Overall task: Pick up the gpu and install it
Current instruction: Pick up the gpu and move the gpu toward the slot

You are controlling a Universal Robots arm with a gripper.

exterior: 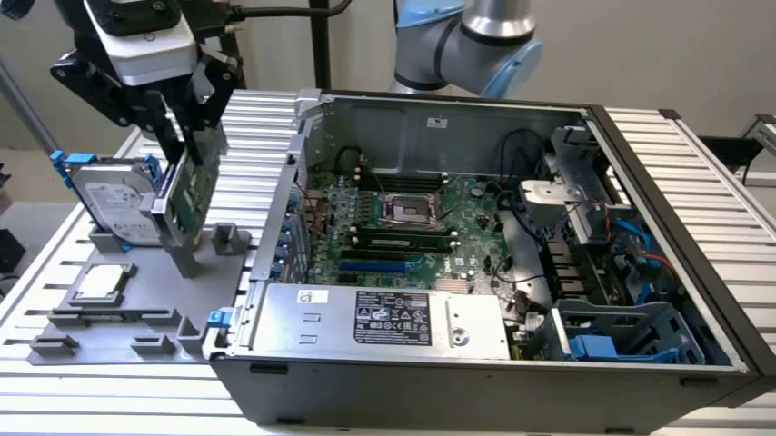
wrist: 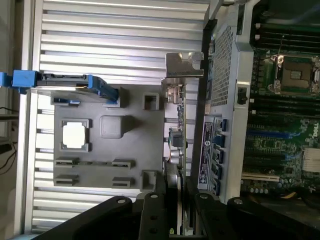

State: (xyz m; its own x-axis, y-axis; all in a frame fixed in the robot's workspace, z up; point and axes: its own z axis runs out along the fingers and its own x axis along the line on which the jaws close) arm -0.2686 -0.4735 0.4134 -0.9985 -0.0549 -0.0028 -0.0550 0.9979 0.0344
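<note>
Pickup stage: black two-finger gripper (exterior: 189, 127) clamped on thin green circuit-board gpu with silver end bracket (exterior: 194, 193), upright over grey moulded parts tray (exterior: 152, 295), just outside open dark-grey computer case (exterior: 485, 391). Seating on green motherboard (exterior: 412, 209) not yet done.

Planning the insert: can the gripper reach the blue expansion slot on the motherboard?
Probably yes: the case lies open, nothing covers the blue slot, and the gripper holds the gpu just outside it.
</note>
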